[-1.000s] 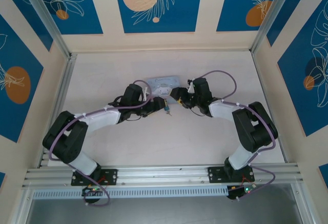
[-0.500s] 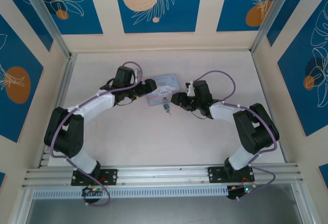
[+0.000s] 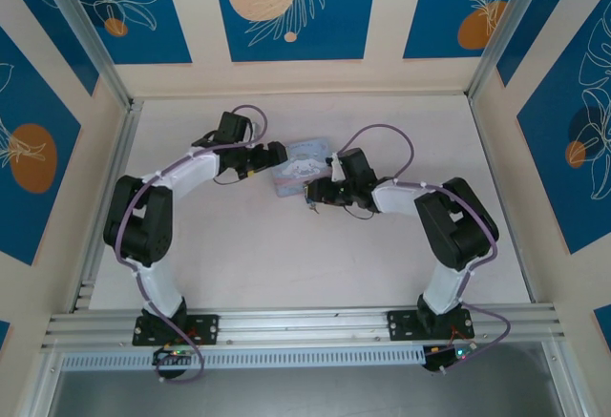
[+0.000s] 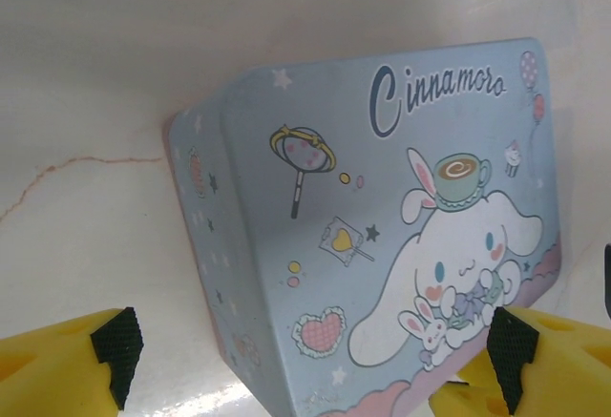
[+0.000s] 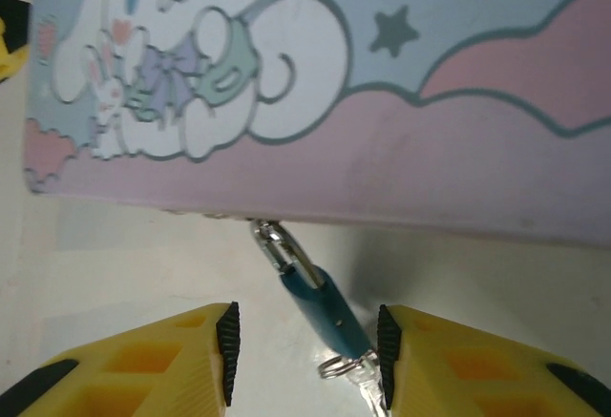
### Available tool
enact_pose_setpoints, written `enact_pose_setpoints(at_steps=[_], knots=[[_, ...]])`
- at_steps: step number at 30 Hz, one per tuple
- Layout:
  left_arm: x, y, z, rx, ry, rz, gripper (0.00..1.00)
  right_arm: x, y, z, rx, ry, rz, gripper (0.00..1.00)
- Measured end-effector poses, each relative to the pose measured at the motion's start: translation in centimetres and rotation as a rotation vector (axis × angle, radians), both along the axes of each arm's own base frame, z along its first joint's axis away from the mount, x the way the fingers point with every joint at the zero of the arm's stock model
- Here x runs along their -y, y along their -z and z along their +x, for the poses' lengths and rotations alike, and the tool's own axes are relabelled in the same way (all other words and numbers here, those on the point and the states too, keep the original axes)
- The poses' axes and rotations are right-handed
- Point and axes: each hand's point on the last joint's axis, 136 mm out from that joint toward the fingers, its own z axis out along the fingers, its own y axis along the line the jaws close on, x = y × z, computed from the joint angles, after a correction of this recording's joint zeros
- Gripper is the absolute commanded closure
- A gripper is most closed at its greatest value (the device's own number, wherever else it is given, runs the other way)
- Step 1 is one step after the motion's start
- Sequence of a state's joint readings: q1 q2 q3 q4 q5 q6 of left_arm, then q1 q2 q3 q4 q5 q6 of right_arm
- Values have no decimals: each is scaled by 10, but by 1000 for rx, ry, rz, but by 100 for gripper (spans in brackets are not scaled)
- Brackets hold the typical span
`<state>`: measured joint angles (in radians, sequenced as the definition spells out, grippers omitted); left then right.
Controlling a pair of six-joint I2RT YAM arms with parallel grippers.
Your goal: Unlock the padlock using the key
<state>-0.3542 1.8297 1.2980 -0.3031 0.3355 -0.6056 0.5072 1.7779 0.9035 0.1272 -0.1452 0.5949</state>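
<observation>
The padlock (image 5: 325, 304), a small teal-blue block, hangs by its silver shackle from the front edge of the pale blue tin box (image 5: 401, 102). A wire ring and the thin silvery key (image 5: 370, 396) sit at the padlock's lower end. My right gripper (image 5: 305, 345) is closing, with the padlock's body between its pads and touching neither. From above, the right gripper (image 3: 314, 194) is at the padlock (image 3: 310, 201). My left gripper (image 4: 310, 360) is open and straddles the near corner of the tin box (image 4: 382, 226). It sits at the left end of the tin box (image 3: 300, 163) in the top view.
The tin box lies on the white table (image 3: 286, 255) near the middle. Aluminium rails (image 3: 105, 178) border the left and near edges, and patterned walls close the back and sides. Purple cables loop over both arms.
The left arm has swung away from the padlock to the far left end of the tin box. The right gripper has moved down until its fingers flank the padlock.
</observation>
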Motion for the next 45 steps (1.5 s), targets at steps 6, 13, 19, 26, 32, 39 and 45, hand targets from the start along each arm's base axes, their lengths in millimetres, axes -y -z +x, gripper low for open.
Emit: enact_pose_setpoints(at_steps=[6,13,19,26,32,39,45], knots=[[1,6,1,-13,7,6,6,-5,10,-6,-13,-30,-29,56],[1,7,2,-19,7,7,5,-11,16,-9,-16,-53,-49,63],[1,11,3,-25,9,9,5,-11,19,-9,-12,-57,-63,73],[0,13,4,-27,9,12,5,-10,19,-7,-11,-41,-69,89],[-3,22,-2,-47,7,23,5,-8,18,-6,-24,-9,-67,91],[-12,38,-11,-74,3,73,4,-4,10,-11,-77,61,-33,95],[-14,37,-12,-67,2,80,4,-3,7,-11,-146,144,18,98]])
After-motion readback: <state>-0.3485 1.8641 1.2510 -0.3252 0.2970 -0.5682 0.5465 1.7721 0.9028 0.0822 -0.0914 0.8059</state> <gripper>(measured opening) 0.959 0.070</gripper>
